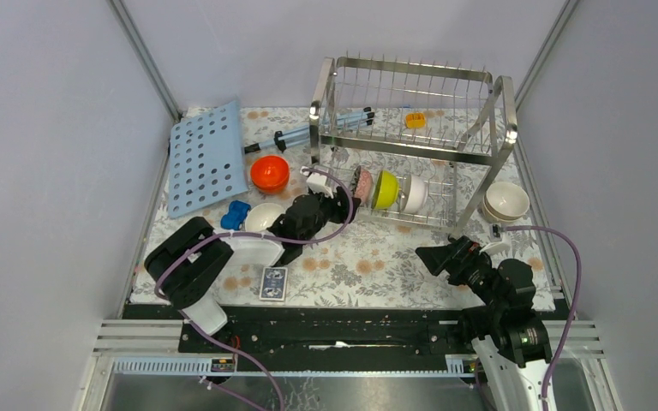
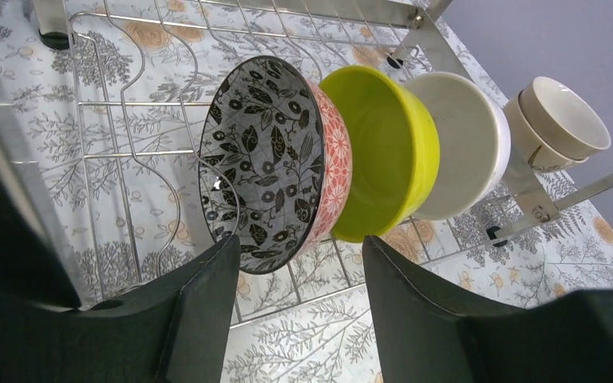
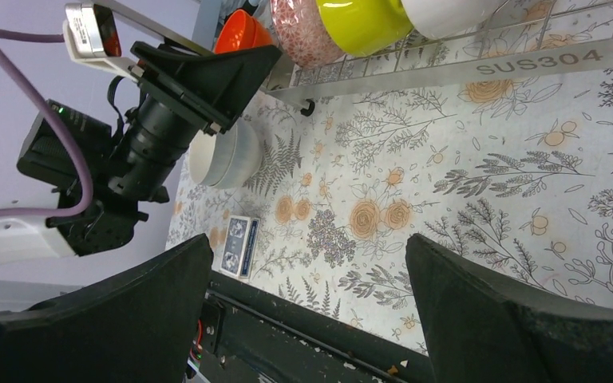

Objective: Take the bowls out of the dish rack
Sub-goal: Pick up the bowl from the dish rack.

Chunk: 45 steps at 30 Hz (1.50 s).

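The steel dish rack (image 1: 411,147) stands at the back right. Its lower tier holds three bowls on edge: a black-and-pink patterned bowl (image 1: 361,184), a yellow-green bowl (image 1: 385,189) and a white bowl (image 1: 414,193). My left gripper (image 1: 349,205) is open at the rack's front left. In the left wrist view, the left gripper (image 2: 299,263) sits just below the patterned bowl (image 2: 263,159), with its left finger (image 2: 207,303) at the bowl's rim. The yellow-green bowl (image 2: 383,152) and white bowl (image 2: 463,144) are to the right of the patterned one. My right gripper (image 1: 424,255) (image 3: 307,255) is open and empty over the mat.
Two stacked cream bowls (image 1: 506,202) sit right of the rack. An orange bowl (image 1: 269,173) and a white bowl (image 1: 263,217) sit left of it. Also on the mat are a light-blue perforated board (image 1: 206,158), a blue toy (image 1: 236,214) and a card deck (image 1: 273,282).
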Available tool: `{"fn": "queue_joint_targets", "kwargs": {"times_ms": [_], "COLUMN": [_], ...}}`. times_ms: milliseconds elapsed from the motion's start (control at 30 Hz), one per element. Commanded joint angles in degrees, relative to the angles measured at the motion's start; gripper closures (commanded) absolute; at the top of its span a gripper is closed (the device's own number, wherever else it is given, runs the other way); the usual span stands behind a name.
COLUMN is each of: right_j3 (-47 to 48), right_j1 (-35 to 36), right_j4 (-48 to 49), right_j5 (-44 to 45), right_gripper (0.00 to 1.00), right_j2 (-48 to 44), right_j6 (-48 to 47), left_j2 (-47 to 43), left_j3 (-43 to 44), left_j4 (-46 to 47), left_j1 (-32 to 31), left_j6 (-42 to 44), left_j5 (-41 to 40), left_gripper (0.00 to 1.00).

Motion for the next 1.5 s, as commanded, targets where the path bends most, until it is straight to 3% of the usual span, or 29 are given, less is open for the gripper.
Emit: {"fn": "queue_joint_targets", "kwargs": {"times_ms": [0, 233, 567, 1000, 1300, 1467], "right_j3": [1.7, 1.8, 1.5, 1.1, 0.6, 0.6], "right_j1": [1.1, 1.8, 2.9, 3.8, 4.4, 4.5], "right_j4": [2.5, 2.2, 1.3, 1.4, 1.4, 1.5], "right_j5": [-1.3, -1.1, -0.9, -0.7, -0.6, -0.6], "right_gripper": [0.02, 0.02, 0.01, 0.01, 0.01, 0.01], "right_j2": [-0.6, -0.6, -0.6, -0.6, -0.7, -0.6], "right_j6": [-1.1, -1.6, -2.1, -2.2, -2.2, -2.3], "left_j2": [2.9, 6.3, 8.0, 13.8, 17.6, 18.6], "left_j3": [2.9, 3.4, -5.5, 0.7, 3.9, 4.5], "left_j4": [10.2, 14.3, 37.1, 35.1, 31.6, 31.8], "left_j1": [1.5, 1.8, 1.3, 1.3, 1.3, 1.4], "left_j6": [-0.2, -1.4, 1.2, 9.0, 10.9, 10.5], "left_j5": [6.5, 9.8, 4.1, 4.5, 5.1, 6.2], "left_gripper": [0.41, 0.45, 0.35, 0.36, 0.50, 0.66]}}
